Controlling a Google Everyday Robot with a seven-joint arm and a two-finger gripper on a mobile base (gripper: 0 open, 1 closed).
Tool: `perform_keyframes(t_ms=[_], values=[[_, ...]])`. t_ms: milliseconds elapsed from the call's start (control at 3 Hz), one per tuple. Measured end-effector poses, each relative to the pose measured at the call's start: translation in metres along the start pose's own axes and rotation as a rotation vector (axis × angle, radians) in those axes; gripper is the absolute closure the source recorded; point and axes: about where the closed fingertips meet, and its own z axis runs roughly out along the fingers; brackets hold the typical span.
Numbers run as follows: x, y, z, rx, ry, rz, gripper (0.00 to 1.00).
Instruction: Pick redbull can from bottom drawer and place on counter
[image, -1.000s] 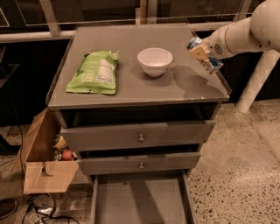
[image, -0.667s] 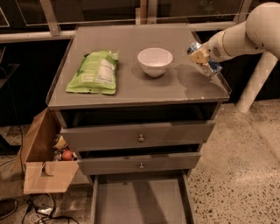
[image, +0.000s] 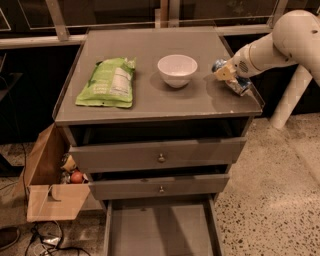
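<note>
Aslant, can (image: 238, 84) between fingers (image: 223, 73) at counter (image: 150, 102)

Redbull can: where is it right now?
In the camera view, the can is held tilted in the gripper at the right edge of the counter, just right of the bowl.

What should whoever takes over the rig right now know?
The gripper is shut on the redbull can at the right edge of the counter.
The can is tilted, right of the white bowl; contact with the top is unclear.
The bottom drawer is pulled open, its visible floor bare.
Done: can out of the drawer.
Left: set it down, release.
</note>
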Motion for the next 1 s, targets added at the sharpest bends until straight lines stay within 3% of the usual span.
perform_keyframes(t_ms=[333,1000], values=[[0.0032,0.0018,0.0000,-0.012,-0.008,0.007,1.00],[0.0033,0.0019,0.0001,-0.013,-0.008,0.007,0.58]])
